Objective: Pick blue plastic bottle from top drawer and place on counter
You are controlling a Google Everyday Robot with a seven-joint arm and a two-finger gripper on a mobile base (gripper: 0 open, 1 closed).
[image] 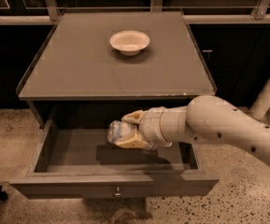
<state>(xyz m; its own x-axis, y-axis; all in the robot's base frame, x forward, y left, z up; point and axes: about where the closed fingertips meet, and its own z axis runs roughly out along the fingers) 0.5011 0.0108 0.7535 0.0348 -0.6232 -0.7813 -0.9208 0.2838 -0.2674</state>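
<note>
The blue plastic bottle point(116, 132) sits clamped between the fingers of the claw point(126, 131), clear of the open top drawer's point(69, 153) floor, just below the bench's point(78, 73) front edge. It looks light, thin-walled and slick, so a gentle mid-body grip suits. The arm reaches in from the right, wrist roughly level.

Bottle point(115, 130) in gripper point(125, 131) over open drawer point(69, 182)
</note>
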